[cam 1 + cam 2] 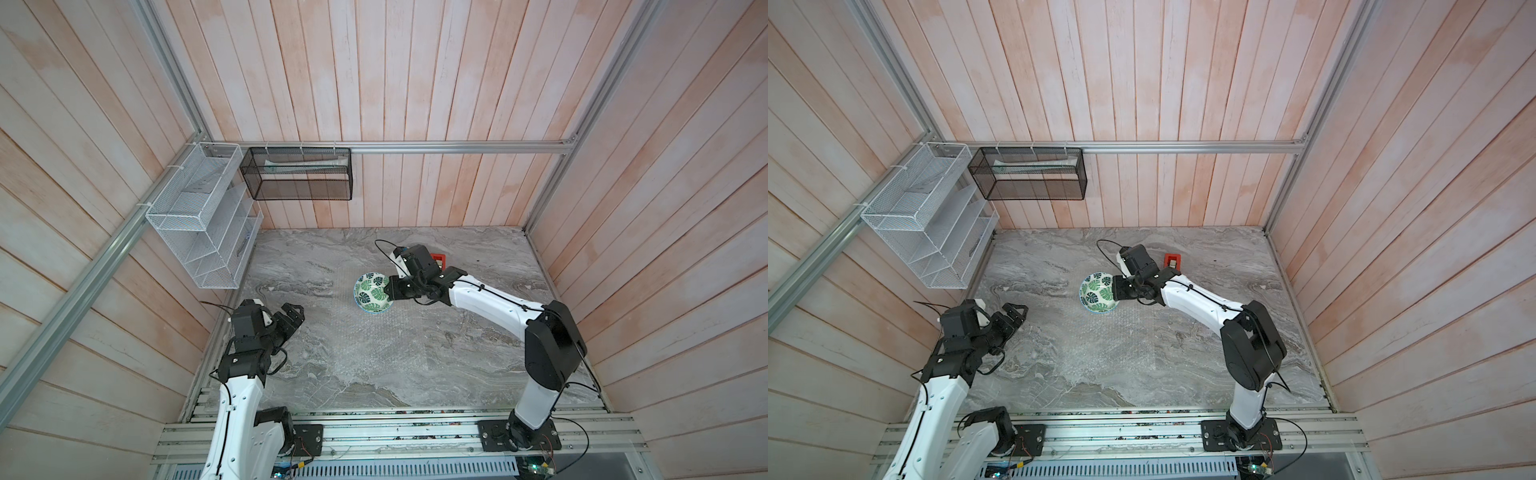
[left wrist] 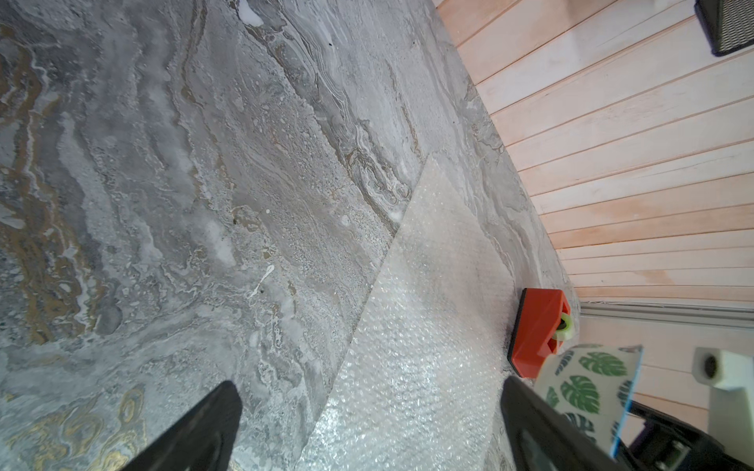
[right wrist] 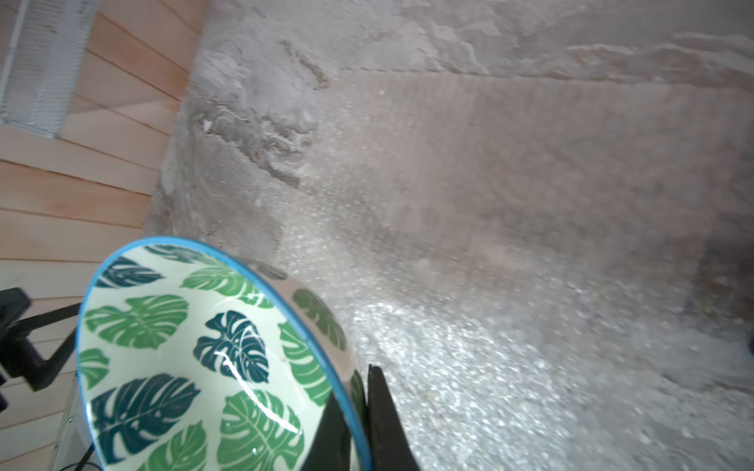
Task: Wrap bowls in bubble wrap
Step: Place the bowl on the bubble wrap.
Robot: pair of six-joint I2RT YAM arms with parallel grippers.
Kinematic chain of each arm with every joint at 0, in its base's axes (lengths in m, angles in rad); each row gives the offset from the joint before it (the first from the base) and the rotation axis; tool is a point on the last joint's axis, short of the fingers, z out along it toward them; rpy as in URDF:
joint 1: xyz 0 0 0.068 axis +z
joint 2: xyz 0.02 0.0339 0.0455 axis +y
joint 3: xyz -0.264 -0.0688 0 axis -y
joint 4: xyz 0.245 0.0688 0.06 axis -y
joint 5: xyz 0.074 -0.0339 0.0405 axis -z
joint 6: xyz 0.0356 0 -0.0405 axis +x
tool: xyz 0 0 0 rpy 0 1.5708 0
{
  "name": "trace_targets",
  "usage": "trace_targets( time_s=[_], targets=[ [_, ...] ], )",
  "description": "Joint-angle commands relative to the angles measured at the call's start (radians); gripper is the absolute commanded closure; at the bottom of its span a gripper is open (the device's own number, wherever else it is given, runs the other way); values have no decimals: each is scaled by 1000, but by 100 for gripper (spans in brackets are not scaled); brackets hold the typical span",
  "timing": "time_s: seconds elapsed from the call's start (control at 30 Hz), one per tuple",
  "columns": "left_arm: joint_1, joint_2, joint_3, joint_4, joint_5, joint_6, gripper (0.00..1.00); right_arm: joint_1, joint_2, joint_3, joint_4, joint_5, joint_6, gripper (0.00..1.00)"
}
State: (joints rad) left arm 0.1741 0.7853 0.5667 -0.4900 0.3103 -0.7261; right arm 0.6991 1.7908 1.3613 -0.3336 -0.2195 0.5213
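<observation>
White leaf-printed, blue-rimmed bowl — glossy, likely slippery, breakable — tilts over clear bubble wrap on the grey bench, right gripper clamped on its rim, a sound hold. Left gripper gapes empty.

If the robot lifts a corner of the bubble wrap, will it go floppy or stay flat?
Probably floppy: the bubble wrap is a thin, see-through sheet hugging the table. Likely very light, being mostly tiny air bubbles. It might slide on that smooth top.

Glossy glazed bowl, marble-look tabletop
</observation>
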Motion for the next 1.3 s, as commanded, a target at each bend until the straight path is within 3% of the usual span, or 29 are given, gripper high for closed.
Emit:
trace_targets(
  time_s=[0.0,0.33,0.9,1.17,1.27],
  targets=[
    [-10,13,-30,41,12,14,0,-26,-1,-36,37,-71,-27,100],
    [-69,73,-50,77,-21,8,0,-34,133,-6,62,-115,-24,100],
    [-180,153,-83,179,-28,-26,0,3,261,69,21,-13,-18,100],
    [-204,170,-78,197,-22,-22,0,4,248,51,14,14,-4,90],
    [-211,179,-74,203,-19,-18,0,4,238,47,3,15,-4,76]
  ],
)
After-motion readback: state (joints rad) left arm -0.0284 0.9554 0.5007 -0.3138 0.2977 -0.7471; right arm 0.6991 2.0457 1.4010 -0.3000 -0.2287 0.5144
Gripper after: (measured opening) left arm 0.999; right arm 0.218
